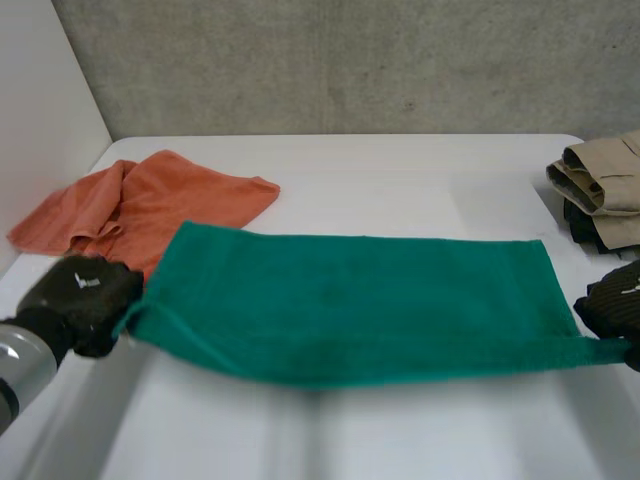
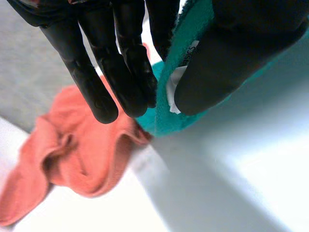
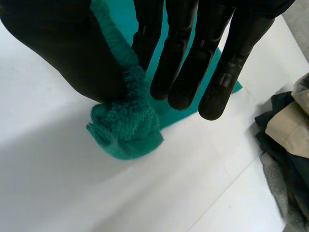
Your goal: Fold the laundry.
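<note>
Two hands are each clamping a near corner of the towel (image 1: 350,300) between thumb and fingers: left hand (image 1: 85,300) at 9 o'clock, right hand (image 1: 612,305) at 3. The towel is stretching between them, long axis 9-to-3, spreading toward 12 on the table (image 1: 400,170). Folding probably means carrying both corners toward 12, neither hand being nearer.

The green towel (image 1: 350,300) is fuzzy terry cloth, the table (image 1: 400,180) smooth matt.

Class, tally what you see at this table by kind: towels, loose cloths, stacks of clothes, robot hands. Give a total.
green towel: 1
orange cloth: 1
stack of folded clothes: 1
robot hands: 2, left hand and right hand
Total: 5
</note>
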Motion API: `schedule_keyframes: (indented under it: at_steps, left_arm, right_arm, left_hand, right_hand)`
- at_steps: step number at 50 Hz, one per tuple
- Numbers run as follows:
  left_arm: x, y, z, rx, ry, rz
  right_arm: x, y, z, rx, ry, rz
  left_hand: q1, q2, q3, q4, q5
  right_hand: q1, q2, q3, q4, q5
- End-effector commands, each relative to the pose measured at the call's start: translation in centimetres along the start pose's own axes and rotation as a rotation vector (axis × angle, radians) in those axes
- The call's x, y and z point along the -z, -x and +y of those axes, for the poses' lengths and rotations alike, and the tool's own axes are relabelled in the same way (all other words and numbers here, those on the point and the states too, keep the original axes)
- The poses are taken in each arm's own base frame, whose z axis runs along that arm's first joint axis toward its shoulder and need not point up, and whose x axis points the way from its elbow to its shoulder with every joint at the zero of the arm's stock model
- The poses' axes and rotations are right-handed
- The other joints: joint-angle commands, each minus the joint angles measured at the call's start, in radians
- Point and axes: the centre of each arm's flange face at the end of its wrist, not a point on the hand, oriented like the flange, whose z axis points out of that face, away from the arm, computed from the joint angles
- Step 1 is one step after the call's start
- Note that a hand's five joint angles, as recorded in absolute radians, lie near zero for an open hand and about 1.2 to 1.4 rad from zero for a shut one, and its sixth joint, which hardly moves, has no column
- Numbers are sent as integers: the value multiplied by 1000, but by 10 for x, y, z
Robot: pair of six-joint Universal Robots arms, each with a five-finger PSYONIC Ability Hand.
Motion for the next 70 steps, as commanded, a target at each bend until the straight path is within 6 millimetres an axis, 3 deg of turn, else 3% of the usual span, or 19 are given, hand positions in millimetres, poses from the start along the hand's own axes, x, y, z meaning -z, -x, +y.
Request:
schedule_keyframes:
  at_steps: [1, 7, 16, 22, 32, 33, 34, 36, 37, 40, 45, 54, 61, 67, 70]
  left_arm:
    - [-21, -10, 11, -15, -8, 96]
    - [-50, -17, 1, 11, -76, 107]
    - [-102, -1, 8, 84, -88, -109]
    - [-121, -5, 6, 76, -121, -150]
    - [-147, -12, 4, 67, -146, -185]
    - [-149, -12, 4, 67, -148, -185]
    - [-153, -15, 5, 62, -151, -178]
    - [-156, -17, 5, 56, -155, -177]
    - [-157, -18, 3, 55, -161, -176]
    - [-162, -17, -6, 58, -202, -180]
    - [-165, -9, -15, 52, -237, -202]
    - [-159, -19, -15, 38, -237, -150]
    - [-151, -43, -9, -30, -244, -47]
    - [-167, -39, -10, -118, -288, -92]
    - [-175, -38, -12, -153, -315, -105]
  right_arm:
    - [-56, 4, -6, -7, -52, 1]
    - [-92, -4, -26, 14, -81, 104]
    - [-148, -22, -38, 59, -126, 226]
    - [-176, -32, -49, 85, -174, 292]
    - [-217, -31, -54, 114, -207, 372]
    - [-222, -28, -55, 118, -213, 383]
    - [-224, -27, -56, 118, -215, 389]
    - [-226, -26, -59, 120, -225, 408]
    - [-226, -28, -62, 111, -238, 438]
    - [-223, -30, -67, 103, -252, 471]
    - [-196, -32, -81, 12, -310, 485]
    - [-152, -34, -92, -113, -401, 434]
    - [-153, -16, -66, -132, -332, 333]
    - [-153, -11, -68, -116, -368, 274]
    - [-163, -8, -70, -105, -406, 234]
  left_hand:
    - [259, 197, 201, 194, 225]
    - [259, 197, 201, 194, 225]
    - [259, 197, 201, 194, 225]
    - [259, 197, 201, 194, 225]
    - [259, 197, 201, 194, 225]
    - [163, 102, 106, 98, 130]
    - [-465, -527, -523, -531, -499]
    - [-931, -993, -989, -996, -965]
    - [-963, -1024, -1020, -1028, -997]
    - [-962, -1024, -1020, -1027, -996]
    - [-962, -1024, -1020, -1027, -996]
    - [-956, -1018, -1014, -1021, -990]
    - [-947, -1009, -1005, -1013, -981]
    - [-936, -997, -993, -1001, -969]
    - [-933, -994, -990, -998, -966]
  right_hand:
    - [427, 226, 209, 209, 234]
    - [427, 226, 209, 209, 234]
    - [427, 226, 209, 209, 234]
    - [427, 226, 209, 209, 234]
    - [422, 221, 204, 205, 229]
    - [-409, -611, -627, -627, -602]
    - [-795, -996, -1013, -1012, -988]
    - [-795, -996, -1013, -1012, -988]
    - [-795, -996, -1013, -1012, -988]
    - [-795, -996, -1013, -1012, -988]
    - [-795, -996, -1013, -1012, -988]
    - [-795, -996, -1013, -1012, -988]
    - [-795, -996, -1013, -1012, -988]
    - [-795, -996, -1013, -1012, -988]
    - [-795, -996, -1013, -1012, -988]
